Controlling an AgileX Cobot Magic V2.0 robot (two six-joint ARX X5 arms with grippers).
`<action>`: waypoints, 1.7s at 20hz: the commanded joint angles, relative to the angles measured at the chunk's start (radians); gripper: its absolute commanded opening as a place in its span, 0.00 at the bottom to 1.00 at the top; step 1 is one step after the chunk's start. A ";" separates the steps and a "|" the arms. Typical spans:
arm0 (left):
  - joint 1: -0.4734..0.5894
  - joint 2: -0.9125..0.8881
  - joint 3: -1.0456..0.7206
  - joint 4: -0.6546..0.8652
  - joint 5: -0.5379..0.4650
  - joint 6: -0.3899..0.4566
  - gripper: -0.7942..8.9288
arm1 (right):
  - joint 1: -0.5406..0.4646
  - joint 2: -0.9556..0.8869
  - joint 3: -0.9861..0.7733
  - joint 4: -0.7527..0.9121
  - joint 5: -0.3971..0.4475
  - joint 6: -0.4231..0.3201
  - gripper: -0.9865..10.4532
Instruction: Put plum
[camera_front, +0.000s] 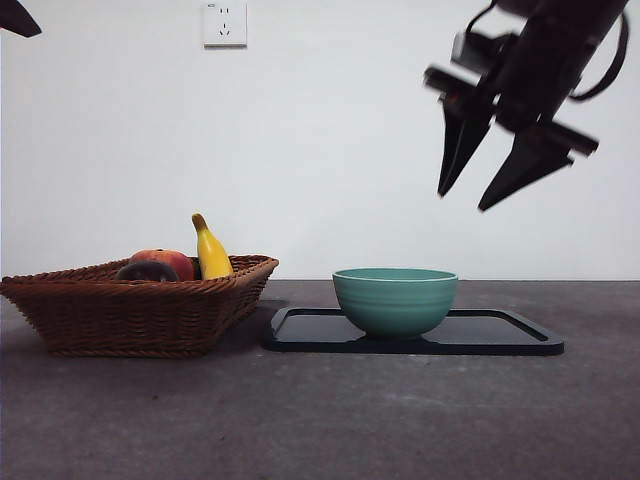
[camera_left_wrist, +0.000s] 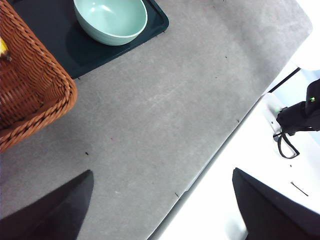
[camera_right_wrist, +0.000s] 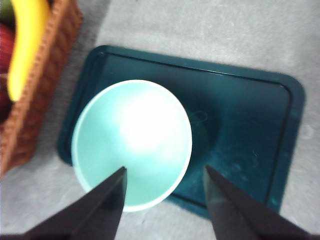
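The plum (camera_front: 147, 271) lies dark and mostly hidden behind the rim of the wicker basket (camera_front: 135, 310), beside a red-orange fruit (camera_front: 167, 261) and a banana (camera_front: 210, 252). My right gripper (camera_front: 462, 200) hangs open high above the right part of the table, holding nothing. In the right wrist view its jaws (camera_right_wrist: 165, 169) frame the near rim of the empty teal bowl (camera_right_wrist: 132, 142). The left gripper (camera_left_wrist: 162, 172) is open and empty over bare table near the edge, and shows only as a black tip (camera_front: 18, 18) in the front view.
The teal bowl (camera_front: 395, 300) stands near the middle of a dark tray (camera_front: 500, 335), right of the basket. The tray's right end (camera_right_wrist: 245, 125) is bare. The table edge (camera_left_wrist: 210, 160) runs close under the left gripper.
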 joint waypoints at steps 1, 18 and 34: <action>-0.003 0.008 0.018 0.005 0.006 0.008 0.53 | 0.003 0.071 0.021 0.040 0.003 -0.012 0.30; -0.003 0.008 0.018 0.004 0.006 0.008 0.53 | 0.005 0.262 0.021 0.166 0.003 -0.012 0.10; -0.003 0.008 0.018 0.005 0.006 0.009 0.53 | 0.048 -0.238 0.045 -0.126 0.005 -0.112 0.10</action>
